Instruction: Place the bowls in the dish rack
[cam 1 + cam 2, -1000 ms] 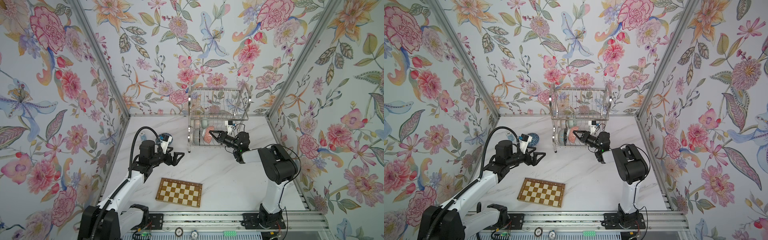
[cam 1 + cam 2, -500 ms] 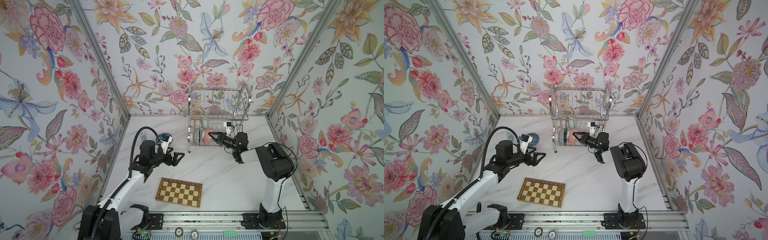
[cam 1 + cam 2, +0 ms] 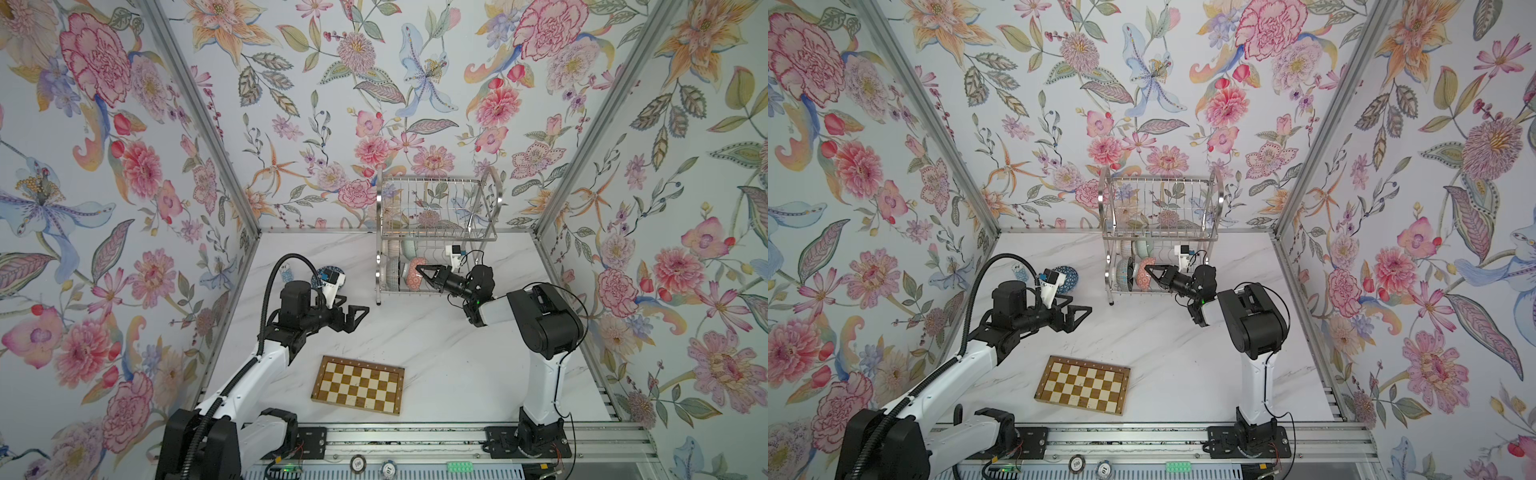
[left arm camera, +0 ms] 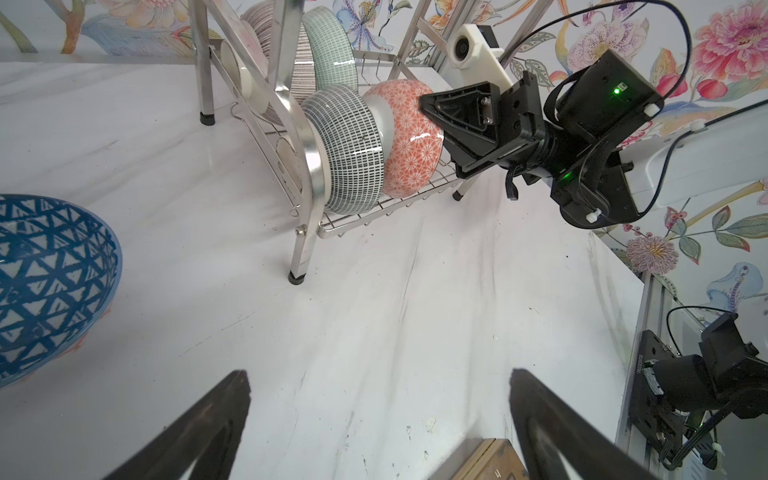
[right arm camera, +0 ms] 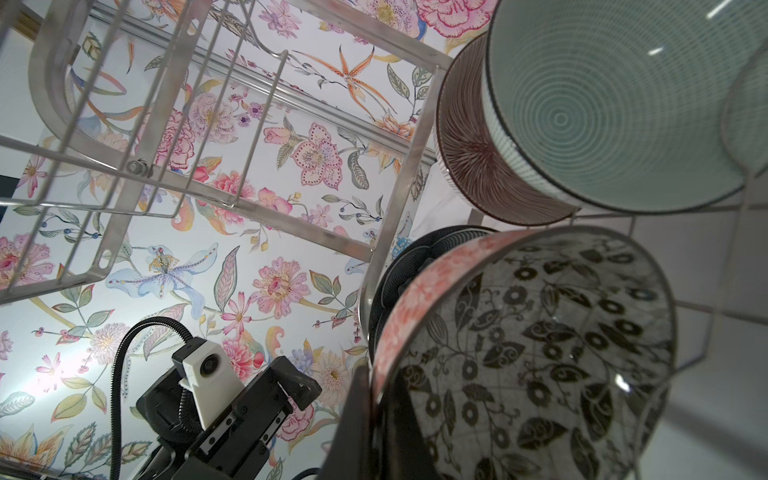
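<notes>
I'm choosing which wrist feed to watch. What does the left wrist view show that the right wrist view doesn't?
Left wrist only: the blue bowl on the table, the chessboard corner. Right wrist only: the black floral inside of the red-patterned bowl, the upper tier of the dish rack. Both: the lower tier, that bowl with the right gripper at its rim, the pale green bowl.

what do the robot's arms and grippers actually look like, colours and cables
The left arm and right arm have white links and black joint housings. A ribbed black hose loops over the left; a green light shows on the right. The left gripper and right gripper have black triangular open-frame fingers and white camera mounts.
</notes>
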You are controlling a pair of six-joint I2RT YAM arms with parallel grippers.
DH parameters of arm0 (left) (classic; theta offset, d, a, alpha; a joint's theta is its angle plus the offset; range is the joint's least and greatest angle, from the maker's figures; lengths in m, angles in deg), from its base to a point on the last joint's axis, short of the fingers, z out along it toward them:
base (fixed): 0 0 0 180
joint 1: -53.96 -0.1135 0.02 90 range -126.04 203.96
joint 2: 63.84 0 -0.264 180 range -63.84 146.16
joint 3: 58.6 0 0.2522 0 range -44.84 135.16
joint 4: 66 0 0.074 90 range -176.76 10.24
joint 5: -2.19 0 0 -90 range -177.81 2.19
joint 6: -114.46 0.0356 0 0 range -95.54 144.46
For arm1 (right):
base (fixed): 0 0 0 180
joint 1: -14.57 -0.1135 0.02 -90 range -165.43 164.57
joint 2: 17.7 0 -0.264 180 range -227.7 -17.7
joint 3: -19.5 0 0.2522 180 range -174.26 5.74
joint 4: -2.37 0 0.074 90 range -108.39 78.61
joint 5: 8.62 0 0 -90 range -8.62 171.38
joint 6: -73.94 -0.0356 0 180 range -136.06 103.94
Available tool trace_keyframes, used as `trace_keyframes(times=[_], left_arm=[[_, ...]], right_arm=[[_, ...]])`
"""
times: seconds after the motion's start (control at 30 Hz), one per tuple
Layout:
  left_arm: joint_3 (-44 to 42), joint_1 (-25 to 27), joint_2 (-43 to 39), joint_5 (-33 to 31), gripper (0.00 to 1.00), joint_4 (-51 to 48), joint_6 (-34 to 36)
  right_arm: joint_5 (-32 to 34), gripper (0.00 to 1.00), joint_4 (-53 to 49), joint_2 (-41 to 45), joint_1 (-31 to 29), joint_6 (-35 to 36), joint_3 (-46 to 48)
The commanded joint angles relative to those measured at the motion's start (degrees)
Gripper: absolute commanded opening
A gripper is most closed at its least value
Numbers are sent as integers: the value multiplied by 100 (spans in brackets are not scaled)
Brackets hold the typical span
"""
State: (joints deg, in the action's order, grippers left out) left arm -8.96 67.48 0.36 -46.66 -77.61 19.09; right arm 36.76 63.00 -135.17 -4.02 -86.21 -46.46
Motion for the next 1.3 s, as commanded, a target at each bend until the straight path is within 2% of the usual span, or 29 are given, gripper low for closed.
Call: trace_keyframes(times=[0.0,0.83,1.27], left_arm=[[130,41,33,-77,99,-91,141],[156,38,51,-98,99,-143,141],[216,42,71,-309,99,-246,166]], right_arm=[[-75,1,321,-31,44,46,-185],[-82,10,133,-22,29,216,-202],[-29,13,8,31,13,272,-228]])
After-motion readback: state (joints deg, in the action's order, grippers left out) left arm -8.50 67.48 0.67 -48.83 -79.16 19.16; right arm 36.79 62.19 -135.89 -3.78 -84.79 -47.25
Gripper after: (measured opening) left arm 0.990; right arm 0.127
